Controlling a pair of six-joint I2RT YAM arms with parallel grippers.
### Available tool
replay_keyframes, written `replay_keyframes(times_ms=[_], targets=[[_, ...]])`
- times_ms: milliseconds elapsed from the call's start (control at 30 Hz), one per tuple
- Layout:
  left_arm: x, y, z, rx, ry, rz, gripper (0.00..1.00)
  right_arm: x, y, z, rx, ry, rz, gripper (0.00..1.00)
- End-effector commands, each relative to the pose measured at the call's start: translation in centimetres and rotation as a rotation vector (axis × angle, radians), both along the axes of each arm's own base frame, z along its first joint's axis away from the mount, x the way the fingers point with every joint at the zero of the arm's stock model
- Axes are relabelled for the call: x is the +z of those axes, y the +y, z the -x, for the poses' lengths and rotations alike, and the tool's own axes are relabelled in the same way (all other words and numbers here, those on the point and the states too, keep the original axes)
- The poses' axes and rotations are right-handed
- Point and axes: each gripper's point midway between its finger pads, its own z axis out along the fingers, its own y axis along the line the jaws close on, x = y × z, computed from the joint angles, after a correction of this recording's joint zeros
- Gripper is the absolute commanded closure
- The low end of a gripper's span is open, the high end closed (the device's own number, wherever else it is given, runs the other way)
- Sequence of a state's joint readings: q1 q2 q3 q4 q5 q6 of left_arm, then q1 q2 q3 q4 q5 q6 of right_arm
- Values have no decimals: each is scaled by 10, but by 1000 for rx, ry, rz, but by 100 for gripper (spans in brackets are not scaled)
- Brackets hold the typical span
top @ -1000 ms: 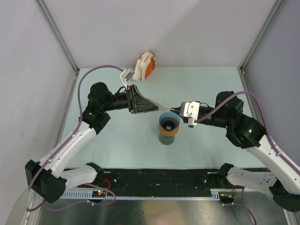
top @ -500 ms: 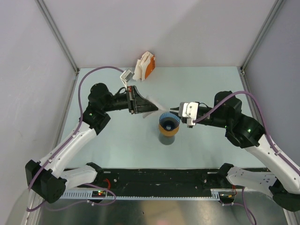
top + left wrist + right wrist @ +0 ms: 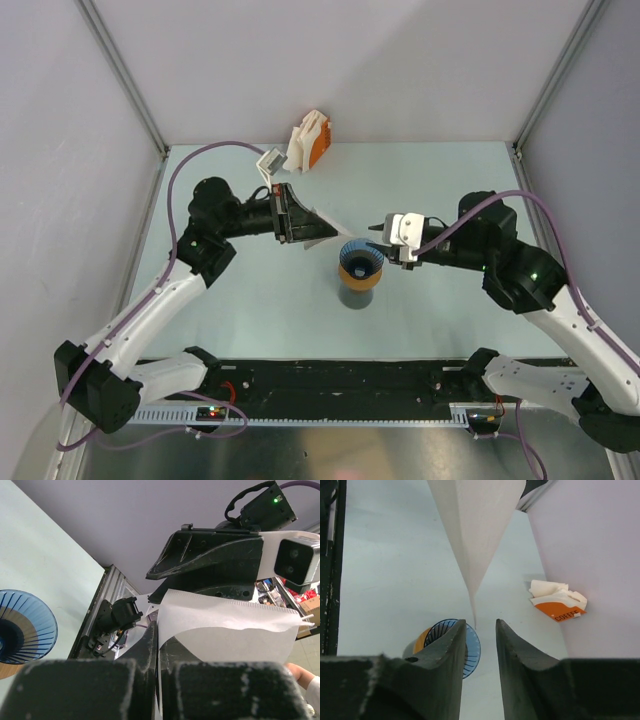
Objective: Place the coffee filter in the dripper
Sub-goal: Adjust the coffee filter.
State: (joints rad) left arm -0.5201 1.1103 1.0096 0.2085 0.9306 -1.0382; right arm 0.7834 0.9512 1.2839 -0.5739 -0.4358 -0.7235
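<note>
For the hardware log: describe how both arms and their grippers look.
The left arm and right arm have white links with bulky black joints, small green lights, and a purple cable looping alongside each. The left gripper has black, scuffed fingers. The right gripper has dark fingers ahead of a white camera block.

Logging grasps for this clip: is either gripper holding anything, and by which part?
The left gripper pinches the white coffee filter by an edge at its wide end. The right gripper is open, the filter's tip free in front of it.
</note>
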Motion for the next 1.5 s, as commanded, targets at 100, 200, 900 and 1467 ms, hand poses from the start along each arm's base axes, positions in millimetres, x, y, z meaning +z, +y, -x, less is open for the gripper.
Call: replay_keyframes(times_ms=[100, 200, 900, 1467], targets=[[10, 1, 3, -14, -58, 21, 100, 47, 6, 10, 31, -26, -101, 69], [10, 1, 3, -13, -59, 21, 100, 48, 10, 10, 36, -14, -96, 74], [6, -1, -2, 3, -47, 13, 100, 42, 9, 18, 67, -23, -26, 66], [6, -3, 2, -20, -83, 5, 100, 36, 11, 10, 39, -44, 18, 91]])
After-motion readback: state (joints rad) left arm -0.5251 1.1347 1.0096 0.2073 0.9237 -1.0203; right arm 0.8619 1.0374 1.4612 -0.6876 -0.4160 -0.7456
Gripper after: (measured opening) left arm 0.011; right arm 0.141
